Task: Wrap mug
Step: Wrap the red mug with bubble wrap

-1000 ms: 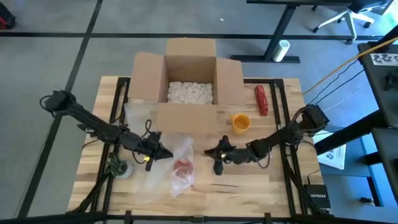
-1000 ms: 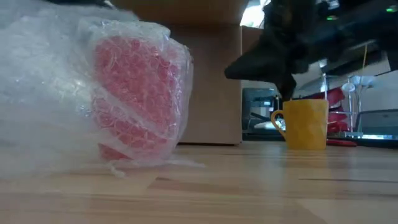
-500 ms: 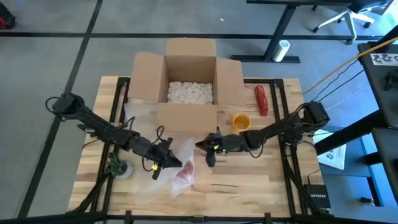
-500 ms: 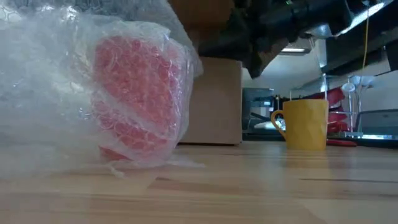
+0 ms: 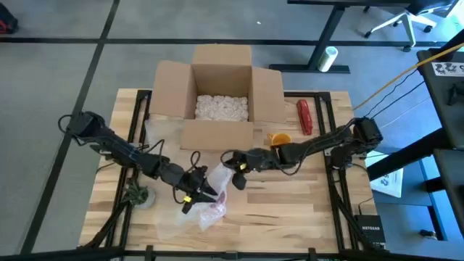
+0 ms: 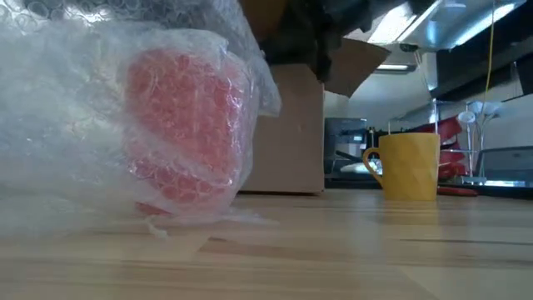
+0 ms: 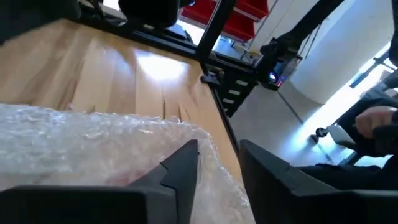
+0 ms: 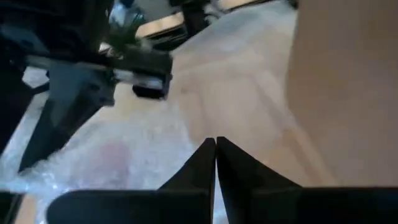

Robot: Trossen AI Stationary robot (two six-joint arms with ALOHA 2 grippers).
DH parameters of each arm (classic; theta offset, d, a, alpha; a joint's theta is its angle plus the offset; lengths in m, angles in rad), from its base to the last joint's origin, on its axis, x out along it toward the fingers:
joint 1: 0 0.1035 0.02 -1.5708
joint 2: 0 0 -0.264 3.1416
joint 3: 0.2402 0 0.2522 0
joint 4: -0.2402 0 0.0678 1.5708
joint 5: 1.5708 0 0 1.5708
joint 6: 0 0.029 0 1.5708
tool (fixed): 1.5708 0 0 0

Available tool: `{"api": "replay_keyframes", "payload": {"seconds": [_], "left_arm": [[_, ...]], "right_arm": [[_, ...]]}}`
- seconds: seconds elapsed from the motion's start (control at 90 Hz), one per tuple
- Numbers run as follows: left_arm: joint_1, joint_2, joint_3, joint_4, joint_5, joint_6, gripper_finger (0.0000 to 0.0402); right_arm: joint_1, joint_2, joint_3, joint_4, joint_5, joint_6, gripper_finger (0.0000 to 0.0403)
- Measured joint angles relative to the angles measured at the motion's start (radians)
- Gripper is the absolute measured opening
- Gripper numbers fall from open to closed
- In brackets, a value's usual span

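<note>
A red mug (image 6: 183, 125) lies on the table inside clear bubble wrap (image 6: 67, 125); its red colour shows through the wrap (image 5: 212, 210). My left gripper (image 5: 197, 194) hovers over the wrapped mug from the left. It is open, and the wrap's edge (image 7: 205, 140) lies under its fingers. My right gripper (image 5: 233, 168) is shut, with its tips (image 8: 216, 149) at the wrap's far right flap (image 5: 219, 176). A yellow mug (image 5: 279, 139) stands upright on the table, right of the box. My left gripper stands low over the bubble wrap with its fingers (image 7: 180, 177) apart. I cannot tell whether they touch it. My right gripper comes level from the table's right, its shut fingertips at the wrap's raised flap (image 6: 265, 79). Whether a layer lies between them cannot be told.
An open cardboard box (image 5: 221, 69) with white packing peanuts (image 5: 221, 107) stands at the table's far middle. A red object (image 5: 304, 116) lies right of it. A green item (image 5: 136, 196) sits near the left edge. Bare wood (image 5: 290, 210) lies at the near right.
My left gripper has moved toward the table's right and near edge, onto the wrapped mug. My right gripper has travelled toward the left edge and slightly far, reaching the wrap's flap. The wrap's right side has risen and bulged outward; the mug has stayed in place.
</note>
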Motion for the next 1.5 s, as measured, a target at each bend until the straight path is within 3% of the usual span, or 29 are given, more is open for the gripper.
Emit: {"api": "replay_keyframes", "payload": {"seconds": [0.189,0.467,0.678,0.844,1.078,1.289,1.5], "left_arm": [[0.010,-0.006,0.001,0.027,0.000,0.020,0.0130],[0.048,-0.041,0.001,0.032,0.000,0.079,0.0131],[0.044,-0.230,0.000,-0.295,-0.019,0.064,0.0131],[-0.006,-0.384,0.000,-0.609,-0.169,-0.004,0.0131],[-0.126,-0.436,-0.003,-0.967,-0.290,-0.234,0.0131],[-0.287,-0.374,-0.008,-0.974,-0.325,-0.431,0.0131],[-0.402,-0.258,-0.008,-0.746,-0.342,-0.477,0.0131]], "right_arm": [[0.004,0.003,0.048,-0.044,-0.078,0.025,0.0000],[0.027,0.156,0.239,-0.192,-0.282,0.054,0.0000],[0.062,0.249,0.394,-0.297,-0.349,0.050,0.0000],[0.080,0.290,0.517,-0.443,-0.350,0.060,0.0000],[0.098,0.425,0.756,-0.665,-0.347,0.111,0.0000],[0.118,0.538,0.969,-0.889,-0.291,0.161,0.0000],[0.114,0.621,1.014,-0.931,-0.235,0.221,0.0000]]}}
